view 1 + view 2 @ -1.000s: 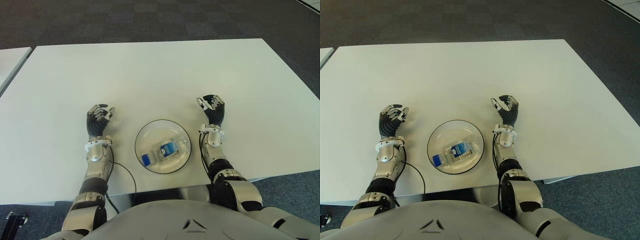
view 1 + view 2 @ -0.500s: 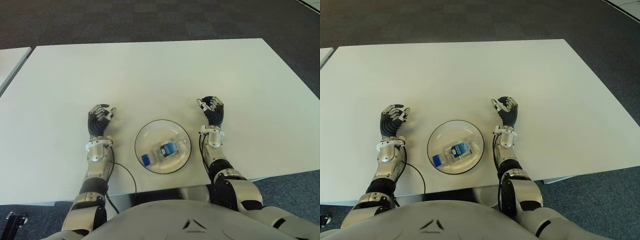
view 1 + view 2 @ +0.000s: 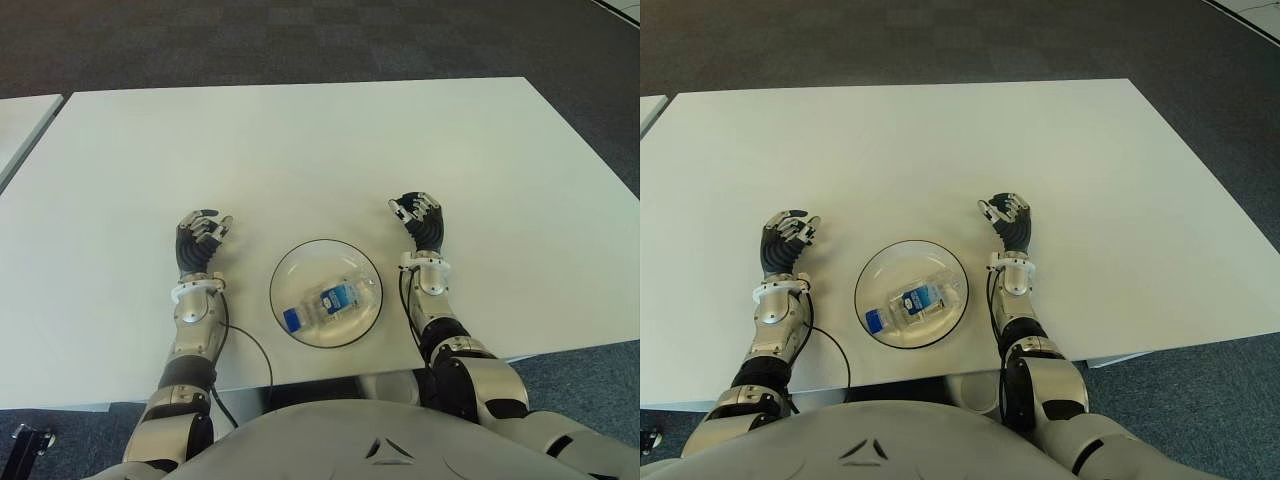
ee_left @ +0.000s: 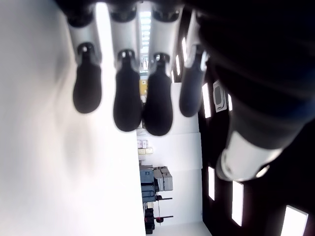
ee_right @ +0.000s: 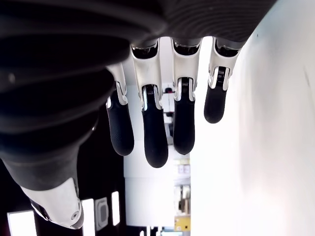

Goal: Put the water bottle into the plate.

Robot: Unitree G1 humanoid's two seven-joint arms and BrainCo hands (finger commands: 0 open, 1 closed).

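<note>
The water bottle (image 3: pixel 322 302) lies on its side inside the plate (image 3: pixel 363 264), its blue cap toward the robot's left and its blue-and-white label facing up. It lies in the middle of the dish, touched by neither hand. The plate is a shallow clear dish with a dark rim, near the front edge of the white table (image 3: pixel 320 140).

The fingers of the left hand (image 3: pixel 197 243) are well apart from the bottle, off to the bottle's left and a little farther from the robot, beyond the plate's rim. They are loosely bent and relaxed, with nothing between them; the left wrist view shows four dark fingertips (image 4: pixel 127 108) and the thumb with only the bare tabletop beside them.

The fingers of the right hand (image 3: pixel 421 221) stand on the bottle's other side, to its right and farther from the robot, also clear of the plate's rim. They too are slack and lightly curled around nothing; in the right wrist view the fingertips (image 5: pixel 156 142) hang free beside the white surface.

A thin dark cable (image 3: pixel 252 352) runs on the table from the left forearm, past the plate's near-left side, to the table's front edge.
</note>
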